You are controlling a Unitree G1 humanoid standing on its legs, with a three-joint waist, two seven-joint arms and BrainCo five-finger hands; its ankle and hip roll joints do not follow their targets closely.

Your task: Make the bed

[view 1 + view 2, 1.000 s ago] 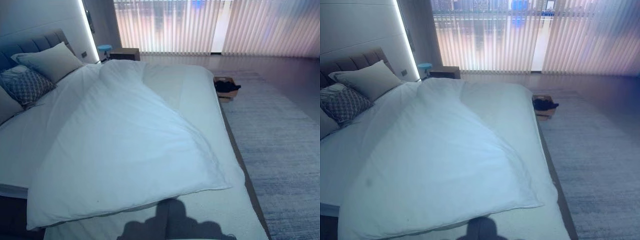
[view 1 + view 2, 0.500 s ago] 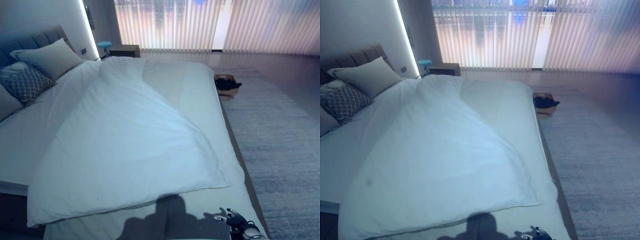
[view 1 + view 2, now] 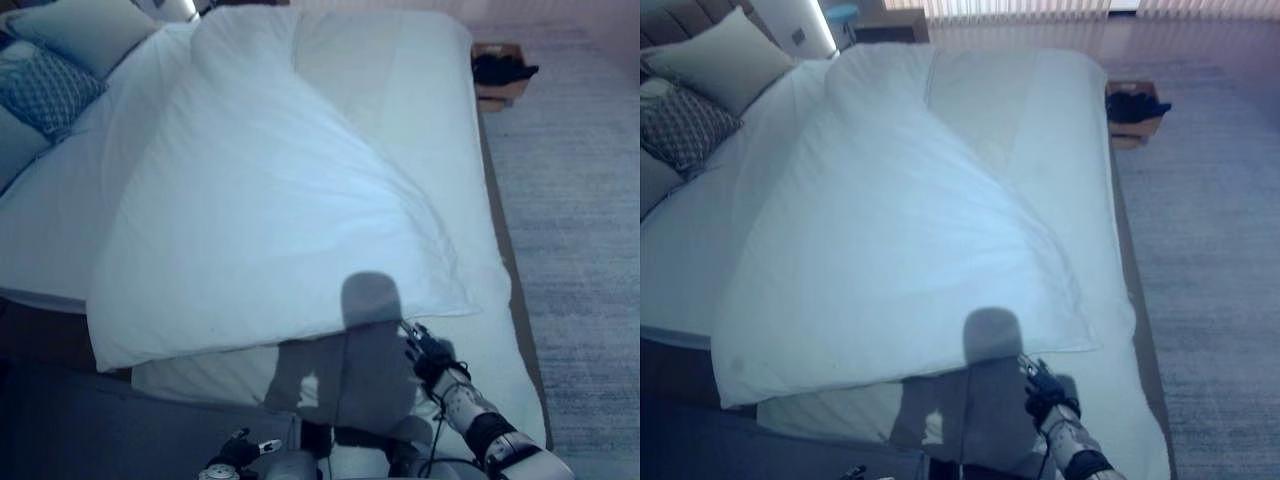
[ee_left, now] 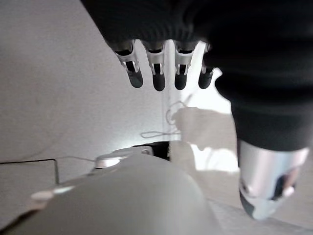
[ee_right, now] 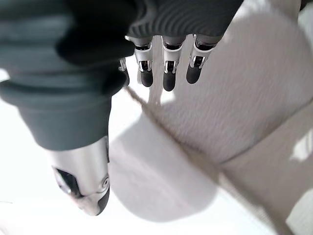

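Observation:
A white duvet (image 3: 280, 200) lies askew across the bed, its near edge slanting from the lower left up to a corner (image 3: 460, 300) at the right. The bare sheet (image 3: 430, 100) shows along the right side and at the foot (image 3: 490, 370). My right hand (image 3: 425, 350) reaches over the foot of the bed, just short of the duvet's near edge. In the right wrist view its fingers (image 5: 168, 73) hang straight above a fold of white cloth (image 5: 234, 112), holding nothing. My left hand (image 3: 235, 455) is low by the bed's near side, fingers (image 4: 159, 73) straight and empty.
A light pillow (image 3: 85, 30) and a patterned cushion (image 3: 45, 90) lie at the head, far left. A cardboard box (image 3: 500, 72) with something dark in it stands on the grey rug (image 3: 580, 250) right of the bed. A nightstand (image 3: 890, 22) stands behind.
The camera has tipped down and moved closer. My right hand has risen and reached forward to near the duvet's near edge. My left hand has come into view at the bottom.

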